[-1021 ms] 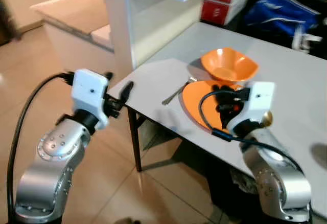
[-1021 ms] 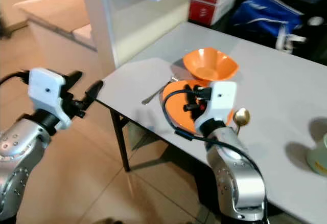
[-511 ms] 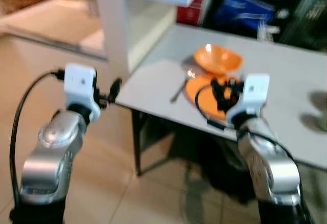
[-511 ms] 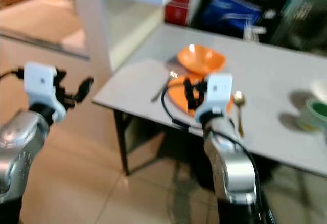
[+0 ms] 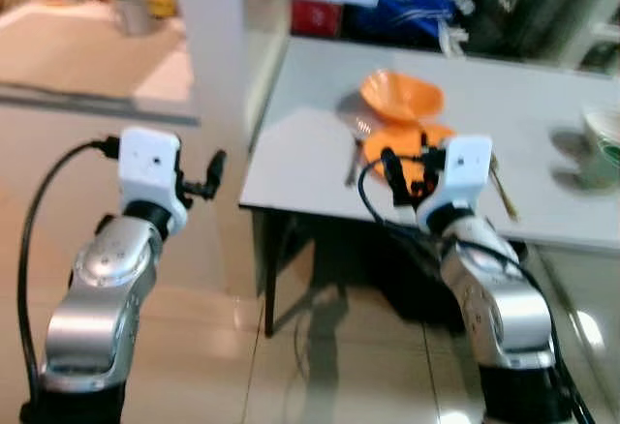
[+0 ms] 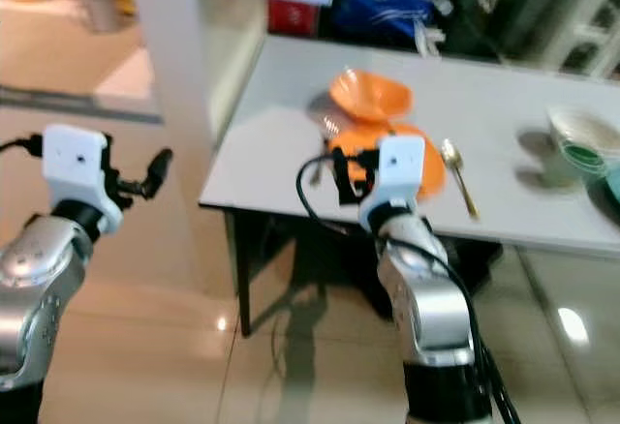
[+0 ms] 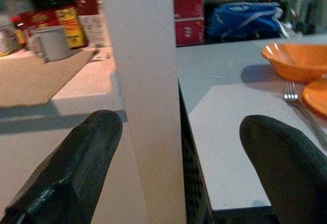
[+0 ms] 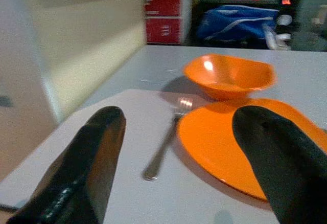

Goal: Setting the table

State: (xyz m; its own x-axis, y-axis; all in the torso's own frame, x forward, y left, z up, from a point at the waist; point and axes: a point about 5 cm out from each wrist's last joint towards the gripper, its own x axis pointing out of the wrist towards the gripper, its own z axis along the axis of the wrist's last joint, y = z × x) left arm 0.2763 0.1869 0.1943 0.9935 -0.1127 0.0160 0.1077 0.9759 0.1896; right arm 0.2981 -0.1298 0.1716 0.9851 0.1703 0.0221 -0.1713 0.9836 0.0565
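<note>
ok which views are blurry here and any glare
Both eye views are soft with motion blur; the floor in the right eye view carries a bright glare spot. The right wrist view is mildly soft, with a highlight on the orange bowl. The left wrist view is sharpest.

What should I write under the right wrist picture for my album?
Open right tool hovers over the table, facing a fork, orange plate and orange bowl.

Orange bowl (image 8: 228,75) and orange plate (image 8: 240,143), silver fork (image 8: 166,139), pale grey table (image 6: 281,153), gold spoon (image 6: 458,177).
</note>
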